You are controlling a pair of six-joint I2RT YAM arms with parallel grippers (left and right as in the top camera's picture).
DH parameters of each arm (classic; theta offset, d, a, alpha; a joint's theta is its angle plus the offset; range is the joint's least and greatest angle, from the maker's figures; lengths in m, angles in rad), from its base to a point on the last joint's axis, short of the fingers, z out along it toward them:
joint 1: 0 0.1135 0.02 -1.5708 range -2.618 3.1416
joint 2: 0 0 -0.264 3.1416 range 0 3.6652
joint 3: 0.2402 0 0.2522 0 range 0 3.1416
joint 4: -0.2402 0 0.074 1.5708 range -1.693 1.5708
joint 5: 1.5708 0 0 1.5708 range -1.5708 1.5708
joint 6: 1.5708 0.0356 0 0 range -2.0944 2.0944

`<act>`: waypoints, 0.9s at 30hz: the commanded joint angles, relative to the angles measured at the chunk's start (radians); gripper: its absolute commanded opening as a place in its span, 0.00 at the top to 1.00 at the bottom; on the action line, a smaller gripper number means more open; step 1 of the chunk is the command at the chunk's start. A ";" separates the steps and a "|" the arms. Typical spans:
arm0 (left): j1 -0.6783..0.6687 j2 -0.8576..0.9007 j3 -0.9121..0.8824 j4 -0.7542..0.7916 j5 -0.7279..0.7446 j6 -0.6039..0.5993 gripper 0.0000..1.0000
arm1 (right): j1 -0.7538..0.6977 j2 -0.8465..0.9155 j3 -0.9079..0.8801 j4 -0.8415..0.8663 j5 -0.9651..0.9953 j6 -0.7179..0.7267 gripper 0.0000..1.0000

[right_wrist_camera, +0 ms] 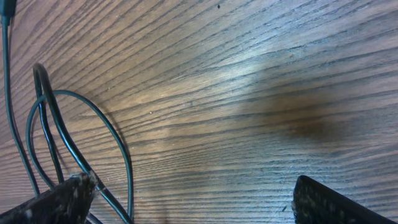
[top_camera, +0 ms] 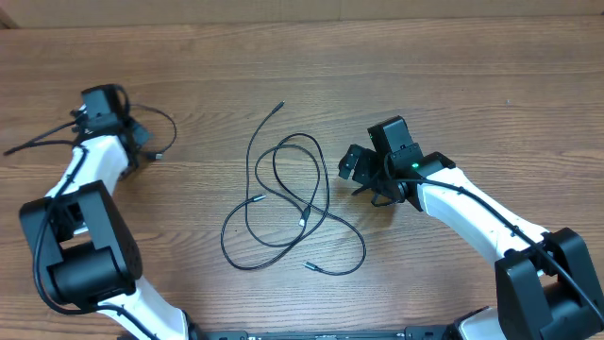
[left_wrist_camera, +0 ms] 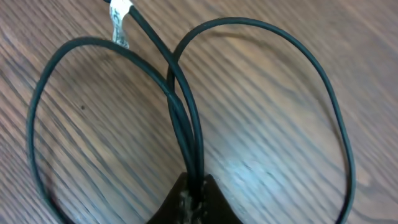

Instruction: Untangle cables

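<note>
The tangled cables (top_camera: 288, 198) lie in overlapping loops at the middle of the wooden table (top_camera: 425, 76), with several plug ends poking out of the heap. A separate looped cable (top_camera: 170, 127) sits well apart, at the left edge of the working area. In the left wrist view its strands (left_wrist_camera: 186, 124) fan into two loops, with a white tag on the cable at the top.

The main risk is on the right. One finger (right_wrist_camera: 56, 202) stands just beside, perhaps touching, loops of thin cable. Closing there could catch several strands at once, and pulling would then tighten the knot rather than free it. On the left, the doubled strands could slip out unevenly and re-cross.

The left gripper (left_wrist_camera: 194, 196) has its jaws almost together, pinching the bunched strands of the looped cable. The right gripper (right_wrist_camera: 199, 205) has its jaws spread wide and holds nothing.
</note>
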 commanded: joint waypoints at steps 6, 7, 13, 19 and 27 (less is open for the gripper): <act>0.050 0.001 0.028 0.032 0.354 0.021 0.00 | -0.001 0.005 -0.002 0.003 -0.001 0.001 0.00; 0.050 0.000 0.045 0.011 0.377 0.016 0.00 | -0.001 0.005 -0.002 0.003 -0.001 0.001 0.00; 0.040 -0.079 0.118 -0.113 0.446 -0.010 0.00 | -0.001 0.005 -0.002 0.003 0.000 0.001 0.00; -0.011 -0.225 0.119 -0.251 0.481 -0.012 0.09 | -0.001 0.005 -0.002 0.003 -0.001 0.001 0.00; -0.247 -0.224 0.049 -0.565 0.512 0.053 0.12 | -0.001 0.005 -0.002 0.003 -0.001 0.001 0.00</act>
